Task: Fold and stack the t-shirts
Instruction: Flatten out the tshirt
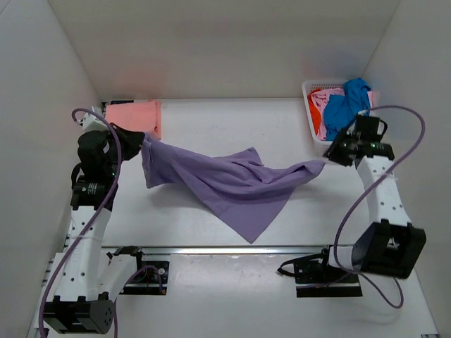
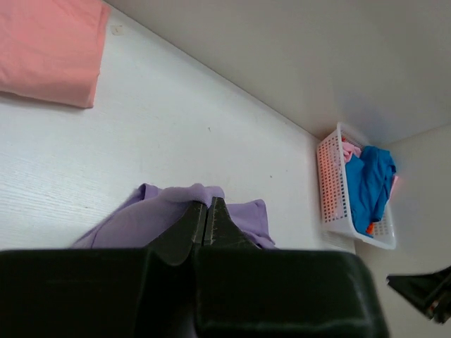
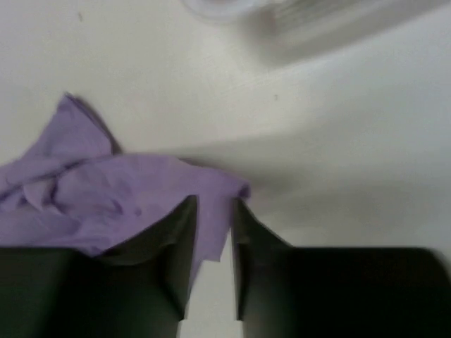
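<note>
A lavender-purple t-shirt (image 1: pixel 232 183) hangs stretched across the table between both grippers, its lower corner resting on the table. My left gripper (image 1: pixel 144 141) is shut on the shirt's left end; in the left wrist view the fingers (image 2: pixel 206 204) are pressed together with purple cloth (image 2: pixel 141 218) around them. My right gripper (image 1: pixel 330 156) is at the shirt's right corner. In the blurred right wrist view its jaws (image 3: pixel 213 204) stand a little apart, with the purple corner (image 3: pixel 106 190) loose just beyond them. A folded salmon-pink shirt (image 1: pixel 134 115) lies at the back left, also in the left wrist view (image 2: pixel 49 49).
A white lattice basket (image 1: pixel 310 116) at the back right holds a bright blue shirt (image 1: pixel 349 102), an orange-red one (image 1: pixel 315 116) and a pink one (image 1: pixel 331 91). It also shows in the left wrist view (image 2: pixel 331 190). White walls enclose the table on three sides.
</note>
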Robot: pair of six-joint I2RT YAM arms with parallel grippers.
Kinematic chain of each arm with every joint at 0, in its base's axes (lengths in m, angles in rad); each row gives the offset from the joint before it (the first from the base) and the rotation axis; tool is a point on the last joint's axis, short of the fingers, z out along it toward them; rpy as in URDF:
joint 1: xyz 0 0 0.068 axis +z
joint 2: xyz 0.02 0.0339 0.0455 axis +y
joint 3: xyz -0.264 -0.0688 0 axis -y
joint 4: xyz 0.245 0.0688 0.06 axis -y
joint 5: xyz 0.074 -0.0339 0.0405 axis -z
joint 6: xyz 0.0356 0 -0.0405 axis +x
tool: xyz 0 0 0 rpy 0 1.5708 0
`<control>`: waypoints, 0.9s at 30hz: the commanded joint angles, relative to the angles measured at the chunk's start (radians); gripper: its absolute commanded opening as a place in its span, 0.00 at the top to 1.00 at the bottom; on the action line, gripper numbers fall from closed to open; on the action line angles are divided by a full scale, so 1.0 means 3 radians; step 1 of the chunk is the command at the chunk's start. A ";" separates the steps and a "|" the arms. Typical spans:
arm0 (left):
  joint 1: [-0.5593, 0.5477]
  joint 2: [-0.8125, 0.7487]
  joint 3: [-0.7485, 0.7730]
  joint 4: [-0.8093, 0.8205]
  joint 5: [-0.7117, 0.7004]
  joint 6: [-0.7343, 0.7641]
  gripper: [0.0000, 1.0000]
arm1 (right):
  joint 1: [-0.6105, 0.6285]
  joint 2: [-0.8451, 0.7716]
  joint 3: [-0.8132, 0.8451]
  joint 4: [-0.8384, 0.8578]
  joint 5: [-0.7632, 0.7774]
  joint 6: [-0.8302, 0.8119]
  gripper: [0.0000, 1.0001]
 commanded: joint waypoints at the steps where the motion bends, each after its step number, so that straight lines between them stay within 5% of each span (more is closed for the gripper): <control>1: -0.0011 -0.0082 -0.0110 0.0025 -0.0065 0.0085 1.00 | 0.0246 0.0372 0.0626 -0.0154 0.0362 -0.0289 0.69; 3: -0.0001 -0.0097 -0.0192 0.0020 -0.0039 0.0095 1.00 | 0.0567 0.0373 0.0591 -0.0192 0.0541 -0.0305 0.38; 4: -0.0011 -0.0103 -0.0222 0.0025 0.0012 0.0095 1.00 | 0.0802 0.0277 0.0448 -0.0141 0.0654 -0.0234 0.36; 15: -0.0037 -0.0108 -0.0447 0.0158 0.0150 0.0008 1.00 | 0.2332 -0.0103 -0.1142 0.0207 0.0482 0.0667 0.38; 27: -0.0083 -0.0179 -0.0576 0.0265 0.0232 -0.0089 1.00 | 0.3381 0.0403 -0.1327 0.0585 0.0348 0.1259 0.23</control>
